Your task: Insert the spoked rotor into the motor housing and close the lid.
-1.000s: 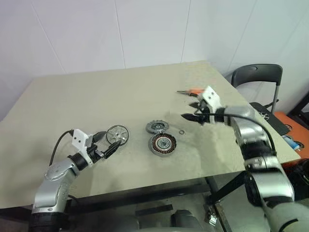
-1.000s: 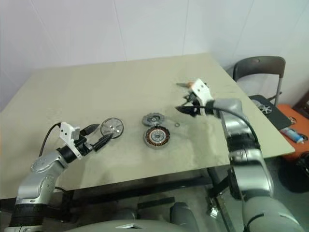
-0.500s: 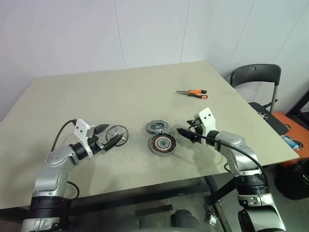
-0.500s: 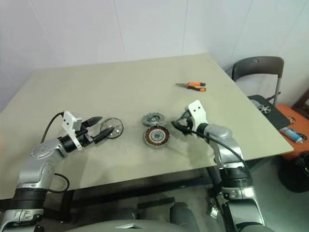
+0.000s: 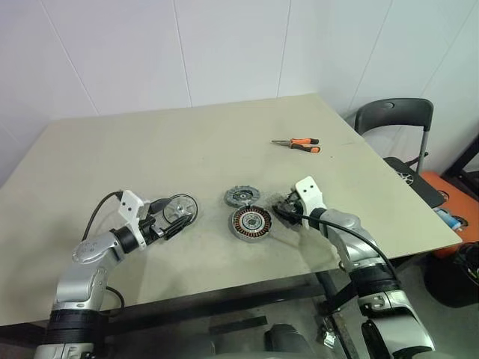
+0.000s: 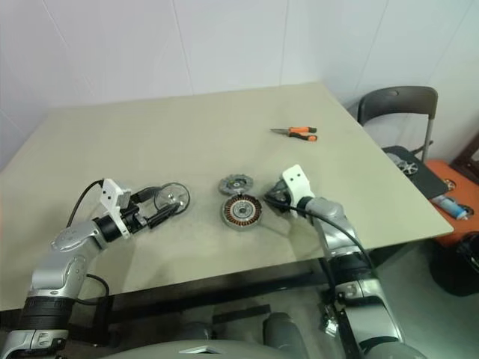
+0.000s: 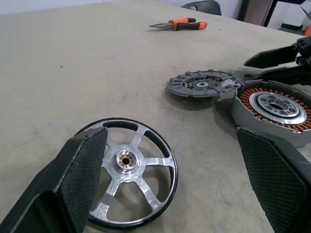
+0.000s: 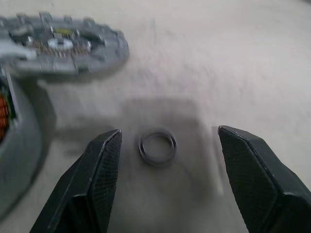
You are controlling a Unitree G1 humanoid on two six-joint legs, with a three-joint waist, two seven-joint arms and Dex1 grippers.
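Hands [image 7: 170, 170] [image 8: 165, 179] both open, empty — spoked rotor [image 7: 127, 179], small ring [image 8: 157, 146] between fingers.

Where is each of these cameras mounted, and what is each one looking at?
Head pair: looks down over the table; both arms show.
Left wrist: looks between open fingers at the spoked rotor.
Right wrist: looks between open fingers at a small ring.
Shared: both wrist views show the lid and the motor housing.
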